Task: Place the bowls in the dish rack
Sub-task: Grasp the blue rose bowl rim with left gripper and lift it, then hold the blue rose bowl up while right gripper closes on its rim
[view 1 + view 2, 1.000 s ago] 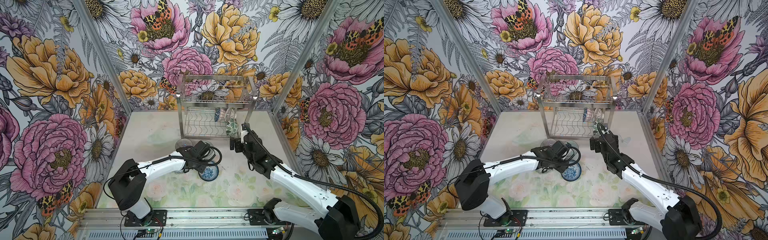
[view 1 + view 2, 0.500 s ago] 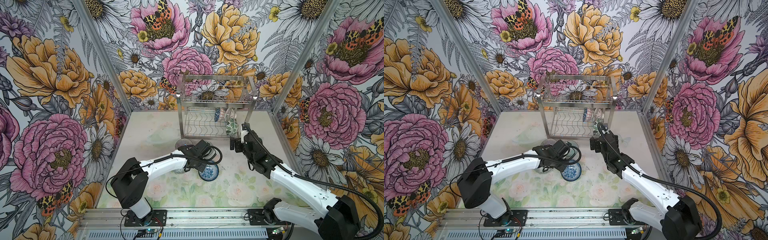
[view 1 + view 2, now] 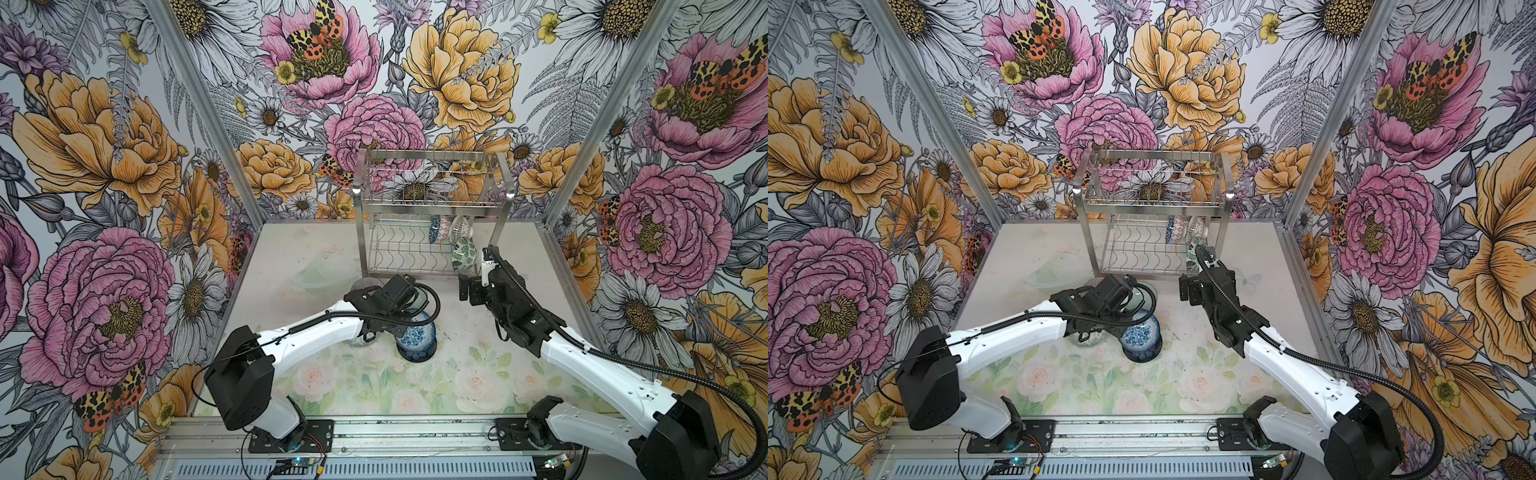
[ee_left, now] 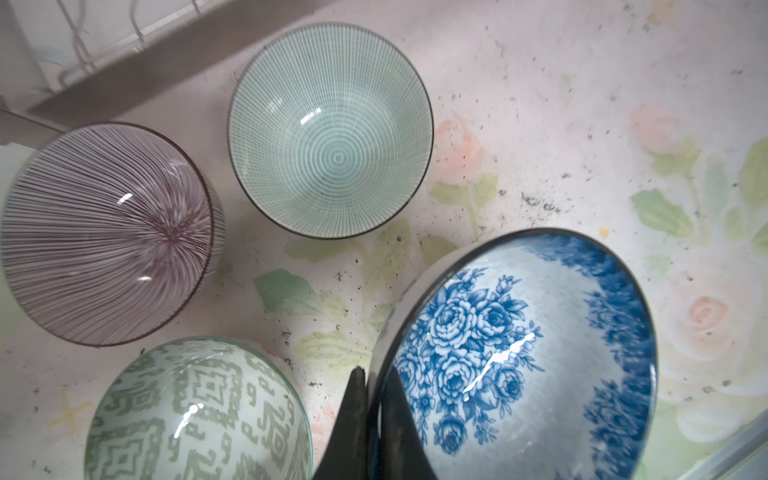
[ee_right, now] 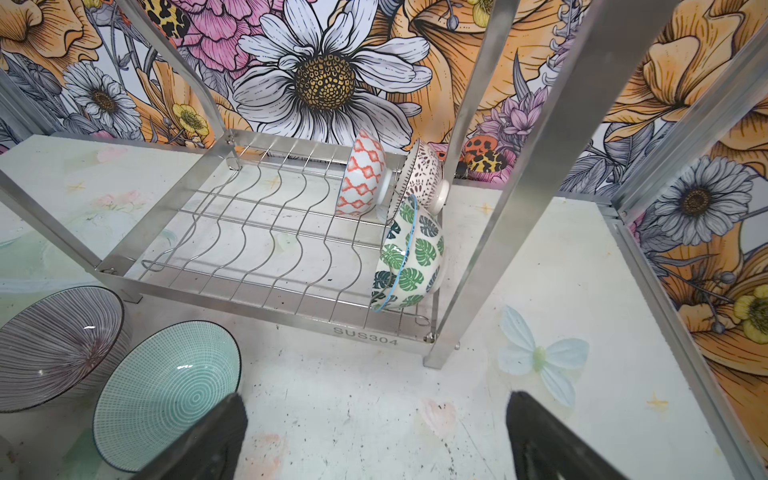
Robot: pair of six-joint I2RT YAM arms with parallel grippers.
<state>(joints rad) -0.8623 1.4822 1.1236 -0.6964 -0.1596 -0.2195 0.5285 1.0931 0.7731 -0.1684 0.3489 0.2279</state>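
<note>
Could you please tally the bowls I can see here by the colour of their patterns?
Green: 3, the leaf-print bowl, the celadon bowl, the grey-green bowl
Blue: 2, the blue floral bowl, the dark blue bowl
Purple: 1, the purple-lined bowl
Orange: 1, the orange lattice bowl
Dark speckled: 1, the dark-speckled bowl
Total: 8 bowls

dish rack [image 5: 291,307] front rail — stamped "SUS304", slightly faint

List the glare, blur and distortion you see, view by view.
In both top views: two bright glints on the front corners of the shiny steel wire dish rack. Left wrist view: white glare streaks on the blue floral ceramic bowl; rack edge washed out and blurred. Right wrist view: wide-angle lens splays the rack legs; open right gripper looks soft.
</note>
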